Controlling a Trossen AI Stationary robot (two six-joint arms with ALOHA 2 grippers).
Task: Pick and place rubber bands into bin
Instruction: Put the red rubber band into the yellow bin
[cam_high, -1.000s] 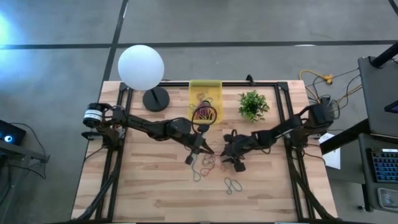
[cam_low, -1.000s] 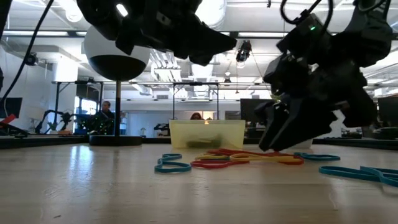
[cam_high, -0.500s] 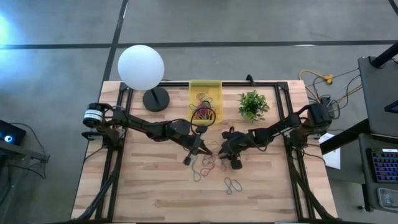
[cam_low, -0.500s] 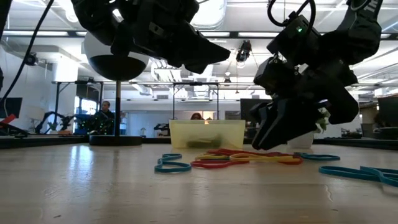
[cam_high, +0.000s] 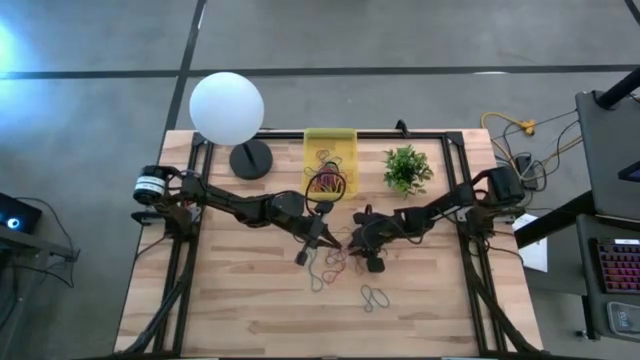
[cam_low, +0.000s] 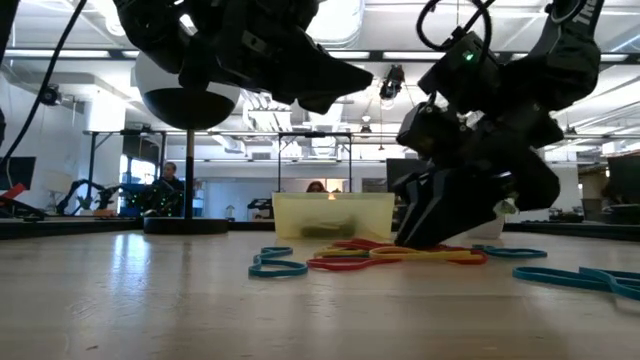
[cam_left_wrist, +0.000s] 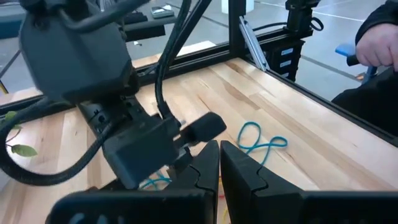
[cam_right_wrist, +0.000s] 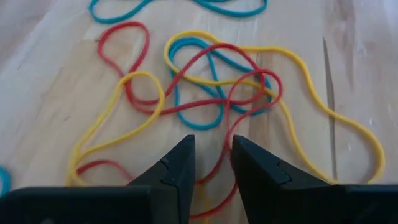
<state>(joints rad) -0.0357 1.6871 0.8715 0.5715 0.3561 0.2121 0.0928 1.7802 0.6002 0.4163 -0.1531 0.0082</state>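
Observation:
Loose rubber bands (cam_right_wrist: 211, 93) in red, yellow and teal lie tangled on the wooden table near its middle (cam_high: 333, 262). The yellow bin (cam_high: 331, 142) stands behind them at the far edge, with some bands inside. My right gripper (cam_right_wrist: 212, 160) is low over the pile's near part, open by a narrow gap, fingertips at the bands (cam_low: 415, 235). My left gripper (cam_left_wrist: 219, 155) hangs shut with nothing in it above the pile's left side (cam_high: 324, 240), well clear of the table in the low view (cam_low: 355, 75). My right gripper slants down from the table's right side. A strand of a red band (cam_right_wrist: 225, 144) runs through the gap between its fingers. The band lies slack on the table, and I cannot tell whether the fingers touch it.
A separate teal band (cam_high: 375, 297) lies nearer the front, and another at the pile's left (cam_low: 277, 265). A white globe lamp (cam_high: 227, 108) and a small green plant (cam_high: 406, 168) flank the bin. Black frame rails (cam_high: 455, 160) edge the table. A person's hand (cam_left_wrist: 379, 43) shows beyond it.
My right gripper has edged toward the table's left and sunk a little, coming in over the band pile. The bands lie as they did.

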